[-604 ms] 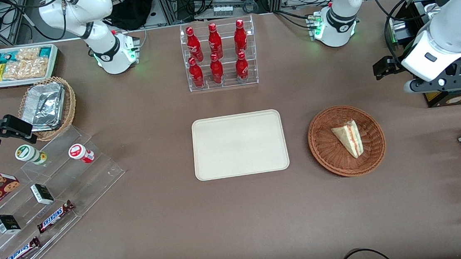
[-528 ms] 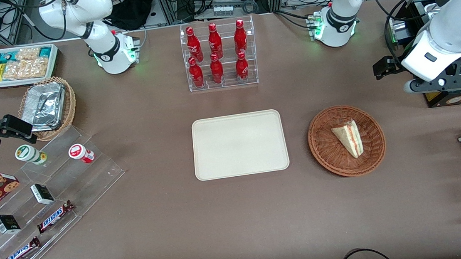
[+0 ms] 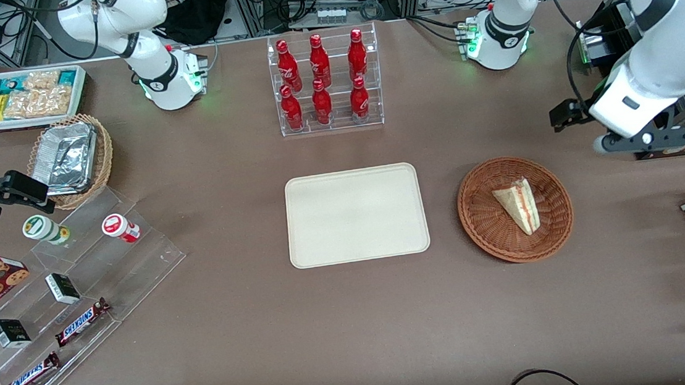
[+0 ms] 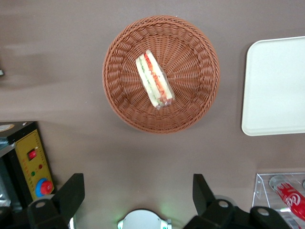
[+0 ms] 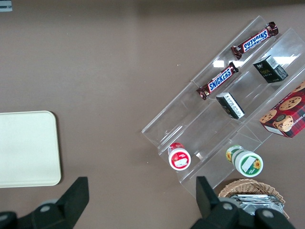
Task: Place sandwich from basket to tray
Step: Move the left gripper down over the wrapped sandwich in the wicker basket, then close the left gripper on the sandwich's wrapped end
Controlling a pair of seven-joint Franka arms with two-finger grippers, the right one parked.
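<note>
Reddish-brown wicker is framing the sandwich (image 3: 520,205), which is lying on its side in the basket (image 3: 486,217) at the right of centre in the front view, its striped filling edge facing the working arm's end of the table. Neither has shifted since the earlier front pictures. The cream tray (image 3: 356,214) is sitting bare at the middle of that view, beside the basket and apart from it, also just where it was.

What is differing is the working arm. Its gripper (image 3: 639,140) is hanging at the upper right of the front view, farther from the front camera than the basket and toward the working arm's end of the table. Compared with half a second ago, the white forearm and black hand are showing a little more toward the centre of the picture and slightly lower, so the arm has been drifting closer to the basket.

In the left wrist view the two black fingers (image 4: 70,193) are standing wide apart with nothing between them, high above the table, and the basket (image 4: 124,57) with the sandwich (image 4: 153,79) is lying well clear of them, the tray (image 4: 276,86) alongside.

The rack of red bottles (image 3: 321,81) is standing farther from the front camera than the tray.
</note>
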